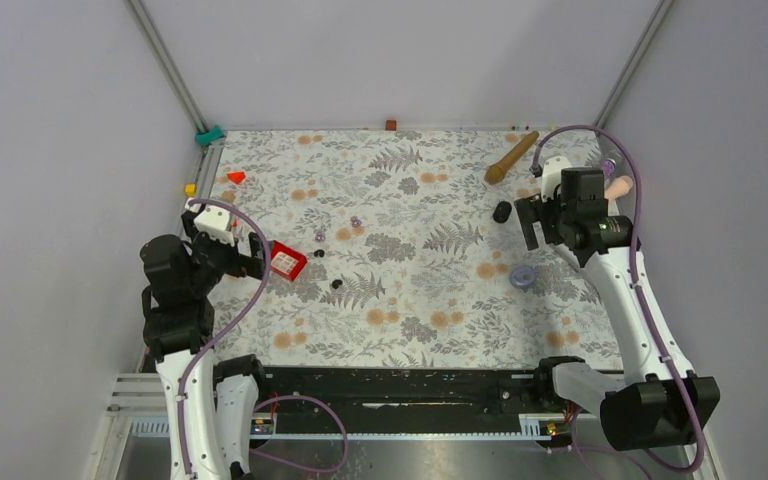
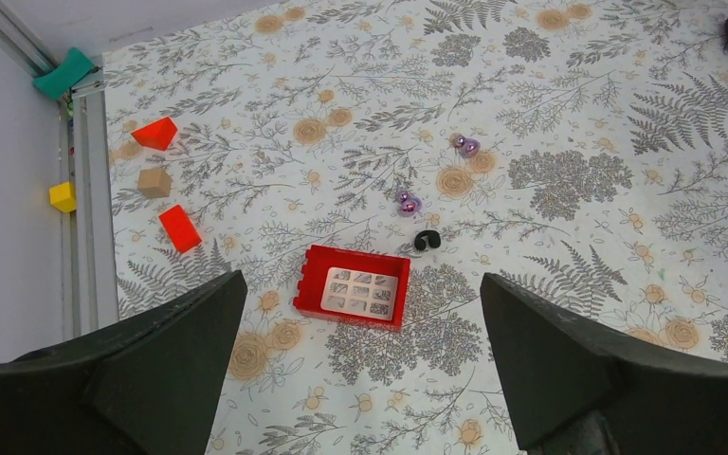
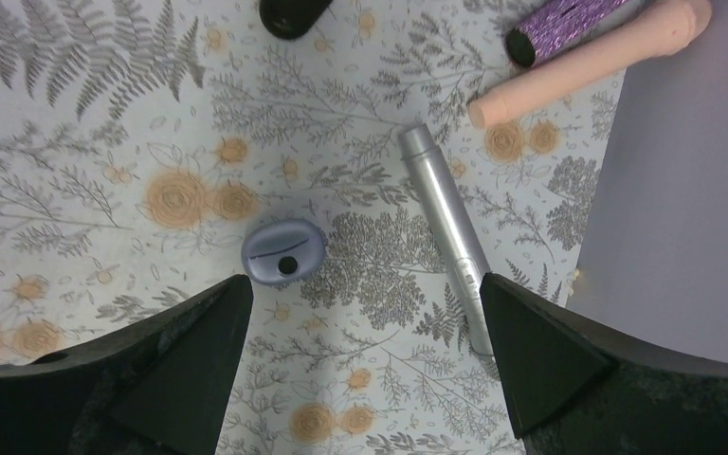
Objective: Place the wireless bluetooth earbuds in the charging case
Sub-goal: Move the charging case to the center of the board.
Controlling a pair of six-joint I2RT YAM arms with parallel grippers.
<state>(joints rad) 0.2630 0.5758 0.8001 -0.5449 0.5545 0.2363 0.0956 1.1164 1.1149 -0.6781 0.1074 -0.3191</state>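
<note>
The left end effector (image 2: 363,280) hovers with its two black fingers spread wide and nothing between them. Below the gap sits a red tray (image 2: 315,284). Its white insert is printed with a grid of small patterned squares, too small to read. Just beyond the tray's far right corner lies a black earbud (image 2: 427,240). The nearer purple earbud (image 2: 409,202) is just past it, and the farther purple earbud (image 2: 467,145) lies further out on the floral surface (image 2: 569,190). In the top view a second black earbud (image 1: 337,284) rests to the tray's right, nearer the arm bases. All four lie loose, well apart from the charging case (image 3: 283,252).

The right end effector (image 3: 365,278) is likewise wide apart and empty. The charging case is pale lilac, round and shut, with a dark dot on its front — it lies just beyond the tip of the finger on the left of the right wrist view. Near it lies a silver cylinder (image 3: 450,237) with small marks toward its near end, illegible. Further out are a pink cylinder (image 3: 588,62), a glittery purple tube (image 3: 569,14) beside it, and a black rounded object (image 3: 294,11).

Near the surface's left edge are a red wedge (image 2: 155,133), a tan cube (image 2: 154,182) and a red block (image 2: 180,227). A yellow block (image 2: 63,196) and a teal piece (image 2: 64,73) sit on the rail just outside that edge. A wooden pestle (image 1: 512,157) lies at the far right.
</note>
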